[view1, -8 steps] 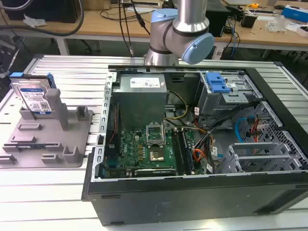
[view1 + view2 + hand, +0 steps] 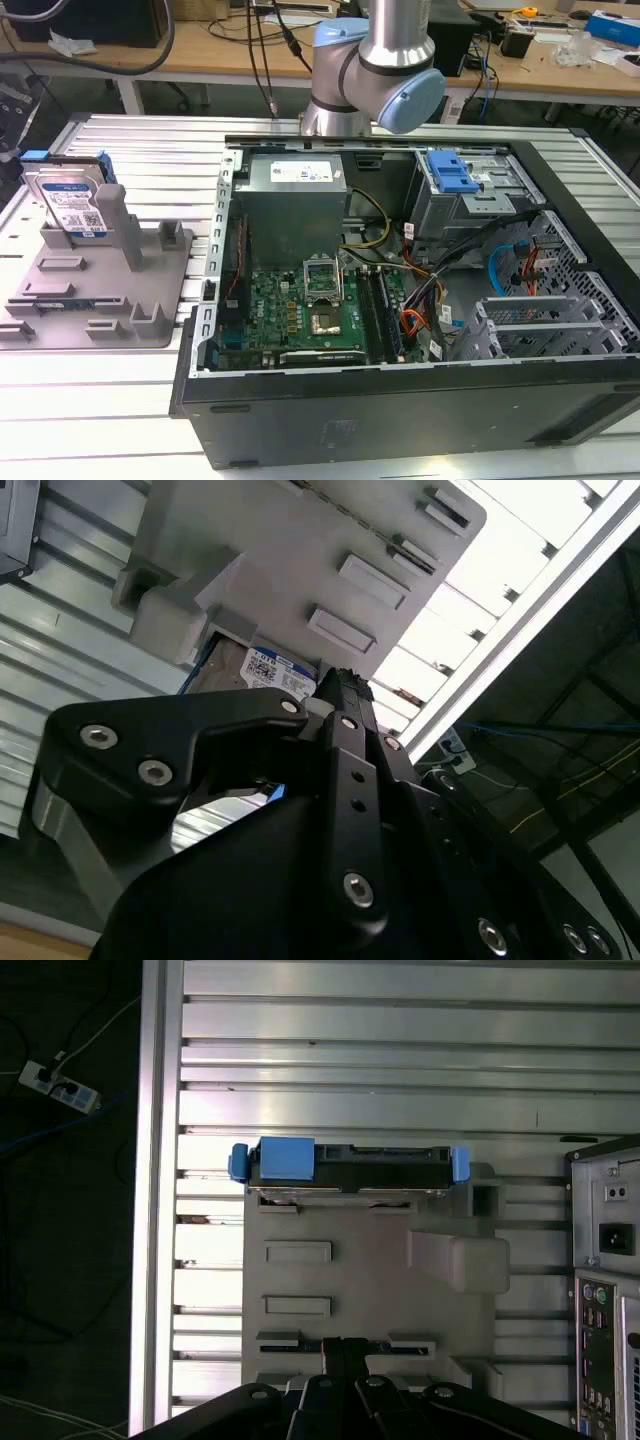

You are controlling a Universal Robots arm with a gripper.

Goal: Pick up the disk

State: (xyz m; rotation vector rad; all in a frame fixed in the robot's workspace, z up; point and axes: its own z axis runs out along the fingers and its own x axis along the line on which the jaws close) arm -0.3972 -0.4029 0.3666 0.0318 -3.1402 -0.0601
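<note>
A: Nearest the lens, the black tool (image 2: pixel 345 1345): clenched shut, gripping nothing, touching nothing.

B: Agreed. And the disk (image 2: pixel 350 1170)?

A: Well ahead of the tool, across the flat base of the grey fixture (image 2: pixel 350 1290), standing on edge at its far side.

B: Long axis?

A: Level, lying crosswise to the tool's reach. Blue rails (image 2: pixel 459 1164) at both ends, label (image 2: pixel 272 670) turned toward the tool.

B: Same in the exterior view: upright just behind a grey post (image 2: pixel 112 215), over on the slatted table (image 2: pixel 150 150), well apart from the open computer case (image 2: pixel 400 400).
</note>
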